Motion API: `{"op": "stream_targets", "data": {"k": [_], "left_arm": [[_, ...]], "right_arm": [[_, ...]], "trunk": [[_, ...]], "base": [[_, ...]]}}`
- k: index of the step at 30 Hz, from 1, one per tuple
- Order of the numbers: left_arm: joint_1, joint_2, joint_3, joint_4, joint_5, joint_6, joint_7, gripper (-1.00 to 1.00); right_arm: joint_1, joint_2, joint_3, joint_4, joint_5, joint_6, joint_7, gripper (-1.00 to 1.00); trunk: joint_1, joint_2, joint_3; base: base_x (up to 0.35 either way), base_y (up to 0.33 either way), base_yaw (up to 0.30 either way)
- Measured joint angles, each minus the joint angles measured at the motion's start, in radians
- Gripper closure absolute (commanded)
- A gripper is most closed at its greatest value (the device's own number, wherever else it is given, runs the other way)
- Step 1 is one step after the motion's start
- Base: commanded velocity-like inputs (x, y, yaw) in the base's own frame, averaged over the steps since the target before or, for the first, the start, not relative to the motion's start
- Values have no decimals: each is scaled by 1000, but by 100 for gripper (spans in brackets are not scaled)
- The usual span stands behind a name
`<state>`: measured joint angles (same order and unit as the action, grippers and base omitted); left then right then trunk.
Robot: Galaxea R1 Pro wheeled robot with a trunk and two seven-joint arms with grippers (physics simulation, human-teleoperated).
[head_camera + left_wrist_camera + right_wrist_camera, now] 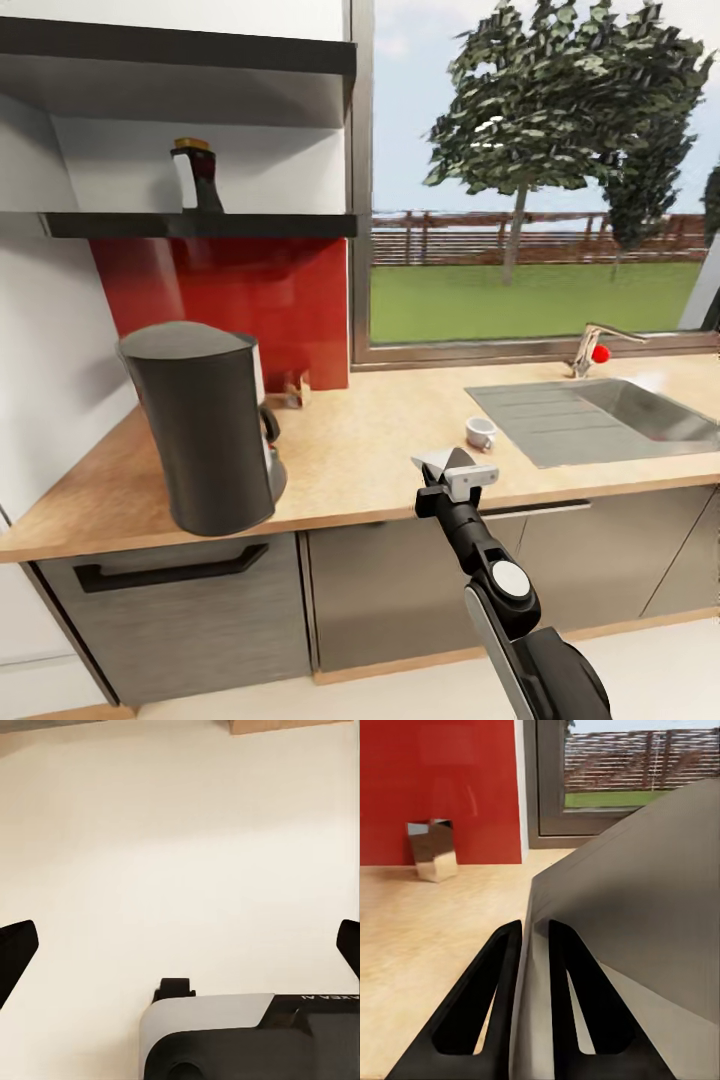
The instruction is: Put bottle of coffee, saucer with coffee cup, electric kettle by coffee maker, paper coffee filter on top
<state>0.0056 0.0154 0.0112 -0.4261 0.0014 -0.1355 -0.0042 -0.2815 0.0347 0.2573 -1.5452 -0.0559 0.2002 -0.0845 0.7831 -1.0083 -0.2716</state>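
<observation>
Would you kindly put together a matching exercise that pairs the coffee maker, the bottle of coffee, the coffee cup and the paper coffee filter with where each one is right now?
Things:
1. coffee maker
2. bottle of coffee
3. coffee cup
4. paper coffee filter

Places:
A. pinched in the right pincer
B. on the kitchen shelf
C. on the kitchen countertop, just left of the sink
D. at the countertop's left end

Pairs: 1-D, 2-B, 3-C, 4-A
</observation>
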Motion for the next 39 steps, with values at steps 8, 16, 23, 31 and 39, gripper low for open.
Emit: {"op": "stream_targets", "data": {"k": [8, 16, 23, 31, 39], "left_arm": [[0, 0, 0, 0, 0, 0, 0, -100], [0, 0, 1, 0, 0, 0, 0, -100], [0, 0, 0, 0, 0, 0, 2, -100], [0, 0, 1, 0, 0, 0, 3, -100], [0, 0, 0, 0, 0, 0, 3, -100]], "right_arm": [[0, 1, 1, 0, 0, 0, 0, 100], [0, 1, 2, 0, 4, 0, 0, 100], [0, 1, 1, 0, 5, 0, 0, 100], [0, 1, 1, 0, 6, 0, -1, 100], [0, 1, 1, 0, 7, 0, -2, 100]], "trunk": [[0, 0, 0], [0, 0, 0], [0, 0, 0], [0, 0, 0], [0, 0, 0]], "base": [[92, -293, 115], [10, -86, 250], [34, -229, 77], [49, -222, 215], [4, -24, 268]]}}
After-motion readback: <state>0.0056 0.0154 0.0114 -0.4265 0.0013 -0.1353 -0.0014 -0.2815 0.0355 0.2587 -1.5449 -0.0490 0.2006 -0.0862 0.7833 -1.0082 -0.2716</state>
